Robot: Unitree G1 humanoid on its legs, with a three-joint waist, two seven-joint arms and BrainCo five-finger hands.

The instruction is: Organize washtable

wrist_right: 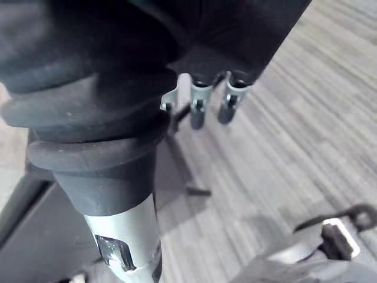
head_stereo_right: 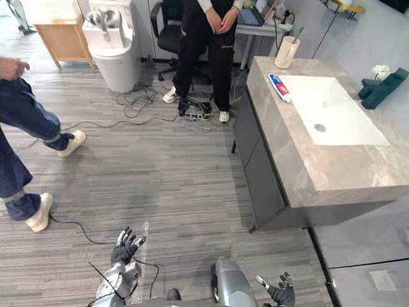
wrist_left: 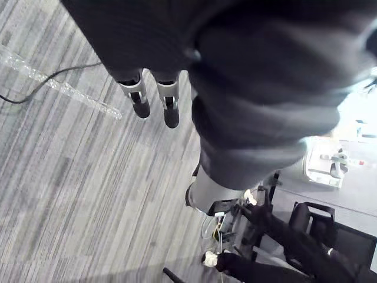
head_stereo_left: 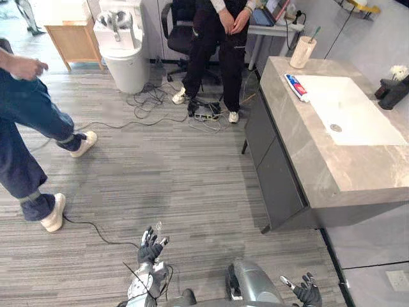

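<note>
The washtable [head_stereo_left: 358, 167] stands to my right, a grey stone top on a dark cabinet with a white sink [head_stereo_left: 354, 115] set in it. A toothpaste tube [head_stereo_left: 296, 87] lies on the top beside the sink's left rim. A beige cup [head_stereo_left: 302, 52] holding a toothbrush stands at the far corner. A black faucet [head_stereo_left: 393, 93] sits on the sink's far side. My left hand [head_stereo_left: 151, 248] hangs low over the floor, fingers spread and empty. My right hand [head_stereo_left: 307, 291] is low near the cabinet's front, also open and empty. Straight fingers [wrist_left: 141, 101] show in the left wrist view.
A person in black [head_stereo_left: 217, 45] stands near the washtable's far end, over a tangle of cables [head_stereo_left: 204, 110]. Another person in jeans [head_stereo_left: 29, 128] walks at the left. A white bin [head_stereo_left: 121, 51], a wooden cabinet [head_stereo_left: 71, 38] and an office chair [head_stereo_left: 177, 29] stand behind.
</note>
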